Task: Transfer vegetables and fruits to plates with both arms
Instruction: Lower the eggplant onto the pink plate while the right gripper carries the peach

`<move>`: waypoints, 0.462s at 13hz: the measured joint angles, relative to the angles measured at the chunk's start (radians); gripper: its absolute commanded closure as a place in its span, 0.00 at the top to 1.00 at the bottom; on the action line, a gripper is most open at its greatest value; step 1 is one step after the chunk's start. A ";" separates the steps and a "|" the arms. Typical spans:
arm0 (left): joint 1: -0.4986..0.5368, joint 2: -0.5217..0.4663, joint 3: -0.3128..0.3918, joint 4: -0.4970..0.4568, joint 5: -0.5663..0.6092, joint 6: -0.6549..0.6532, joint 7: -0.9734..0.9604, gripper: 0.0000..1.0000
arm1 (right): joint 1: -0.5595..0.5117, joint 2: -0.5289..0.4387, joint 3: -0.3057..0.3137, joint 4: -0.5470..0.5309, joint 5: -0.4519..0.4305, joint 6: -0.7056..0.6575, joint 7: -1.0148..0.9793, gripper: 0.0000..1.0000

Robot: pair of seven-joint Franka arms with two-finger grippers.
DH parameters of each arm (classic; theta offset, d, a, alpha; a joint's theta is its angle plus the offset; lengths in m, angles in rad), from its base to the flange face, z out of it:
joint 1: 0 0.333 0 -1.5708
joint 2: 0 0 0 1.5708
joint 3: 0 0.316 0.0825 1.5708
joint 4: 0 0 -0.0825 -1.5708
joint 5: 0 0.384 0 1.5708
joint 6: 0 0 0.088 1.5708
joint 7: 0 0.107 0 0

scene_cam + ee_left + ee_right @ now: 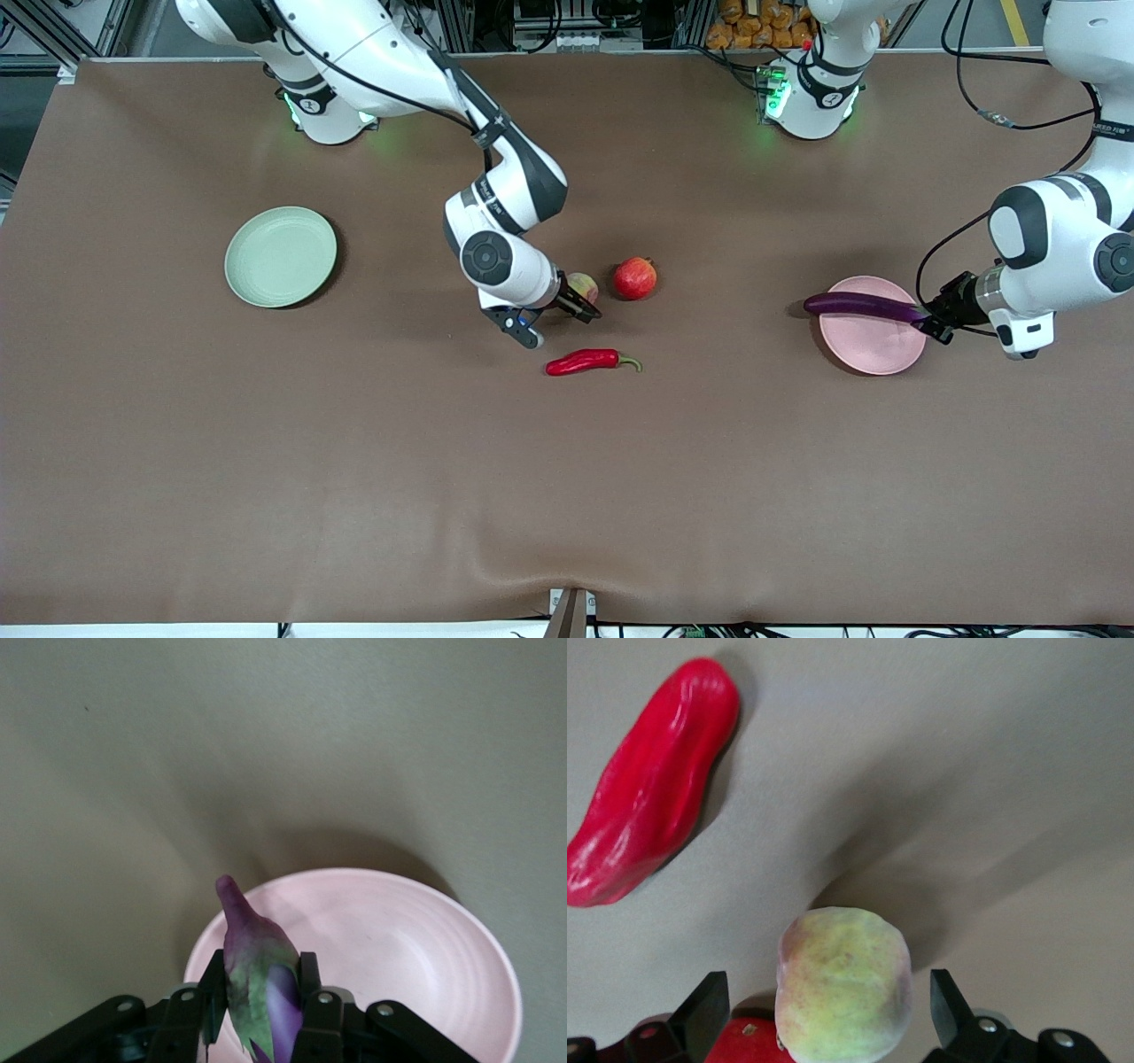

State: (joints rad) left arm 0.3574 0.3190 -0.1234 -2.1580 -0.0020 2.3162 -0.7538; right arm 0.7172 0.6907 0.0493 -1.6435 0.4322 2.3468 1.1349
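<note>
Two white jointed robot arms work a brown-covered table [266, 461]. The left gripper [935, 317] hangs over the edge of a round, shallow pale pink plate [873, 346] at the left arm's end of the table, its black fingers [310, 992] pinched on the stem end of a long glossy purple eggplant [859, 305]. The eggplant stretches level above the plate, its tip reaching past the rim toward the middle of the table. In the left wrist view the green stem cap [252, 961] sits squeezed between the two fingers, with the pink plate [416, 948] below.

The right gripper [580, 306] is down near the middle of the table with its jaws spread wide on either side of a small round yellowish-pink peach [582, 285]; the right wrist view shows gaps between the peach [843, 985] and both black fingertips [704, 1010]. Just beside the peach, toward the left arm's end, sits a red apple-like fruit with a small crown [635, 278]. A short red chili pepper with a green stem [586, 361] lies nearer the front camera than both fruits. A round pale green plate [281, 257] lies bare toward the right arm's end.
</note>
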 measured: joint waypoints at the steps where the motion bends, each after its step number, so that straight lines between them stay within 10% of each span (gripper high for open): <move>1: 0.011 0.000 0.000 -0.003 0.000 0.005 0.019 0.00 | 0.013 0.000 0.000 -0.013 0.000 0.022 0.001 0.27; 2: 0.017 0.000 0.000 -0.005 0.000 0.008 0.030 0.00 | 0.020 0.000 0.000 -0.021 0.000 0.031 0.004 0.01; 4: 0.017 0.000 -0.003 -0.010 0.000 0.019 0.032 0.00 | 0.021 -0.002 -0.003 -0.023 0.000 0.034 0.005 0.00; 6: 0.016 0.001 -0.005 -0.015 0.000 0.030 0.034 0.40 | 0.017 -0.004 -0.011 -0.021 -0.001 0.013 0.001 0.00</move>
State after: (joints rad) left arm 0.3734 0.3200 -0.1279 -2.1730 -0.0019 2.3460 -0.7198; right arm 0.7338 0.6870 0.0378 -1.6647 0.4316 2.3593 1.1356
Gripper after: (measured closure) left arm 0.643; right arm 0.326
